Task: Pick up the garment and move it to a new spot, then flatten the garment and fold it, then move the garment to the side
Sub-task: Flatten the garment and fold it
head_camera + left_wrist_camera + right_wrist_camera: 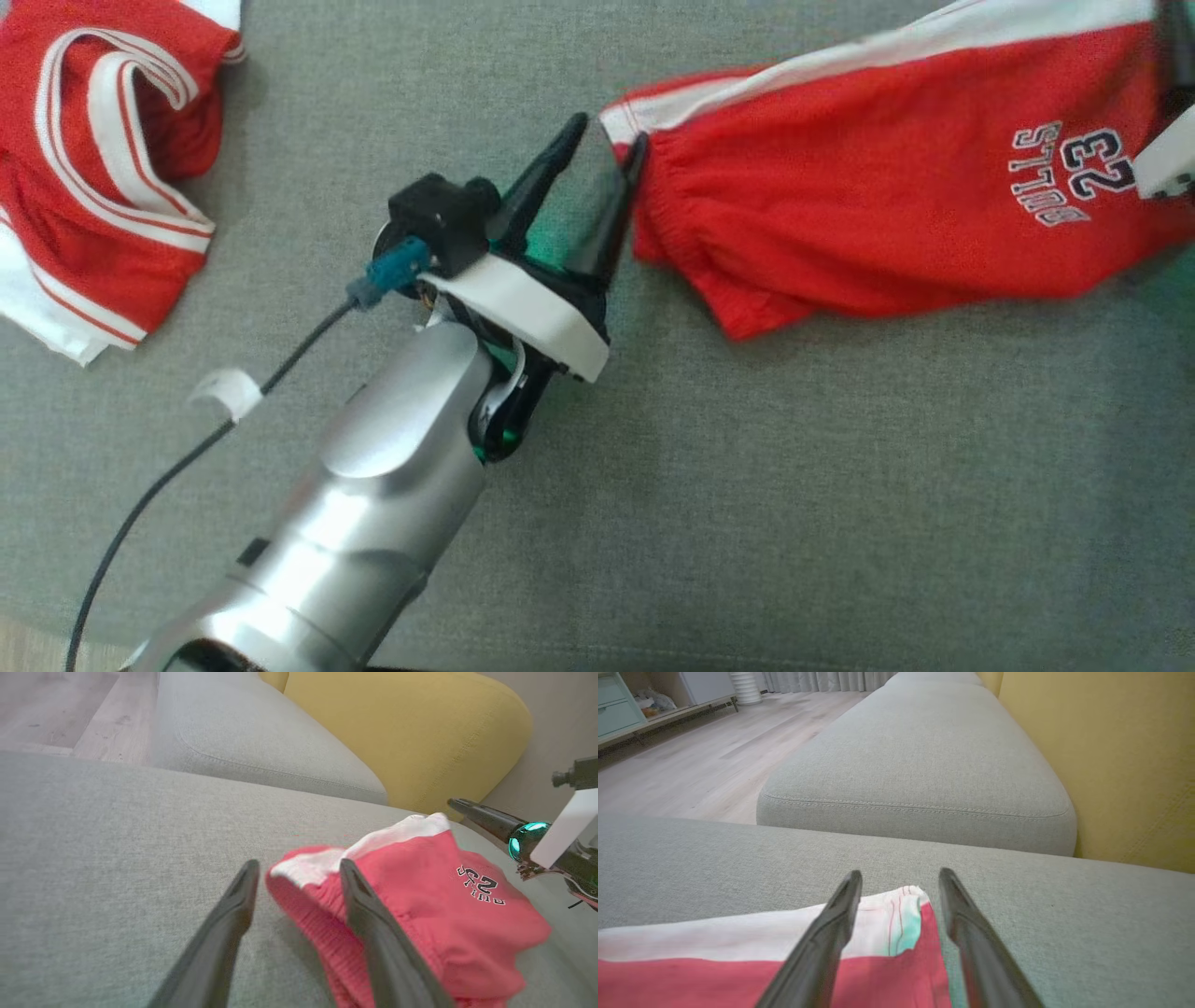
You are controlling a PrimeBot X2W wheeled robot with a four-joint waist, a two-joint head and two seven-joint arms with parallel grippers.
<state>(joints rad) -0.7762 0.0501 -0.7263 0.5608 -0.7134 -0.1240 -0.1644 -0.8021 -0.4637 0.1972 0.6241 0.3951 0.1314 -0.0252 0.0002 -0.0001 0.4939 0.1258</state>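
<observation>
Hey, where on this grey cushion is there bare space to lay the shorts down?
Bare cushion lies below the red shorts, right of the left arm. A narrower strip runs between the jersey and the left end effector. Upper corners are crowded by both garments.

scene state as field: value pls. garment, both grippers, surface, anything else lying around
surface: gray sofa seat
garment: red shorts with a white side stripe and a number print, lying stretched out on the seat, slightly wrinkled
left gripper: open, tips at the gathered-edge corner of the shorts
right gripper: open, over a white-striped corner of the shorts
other item: second red and white garment, crumpled, off to the robot's left
background: yellow back cushion
</observation>
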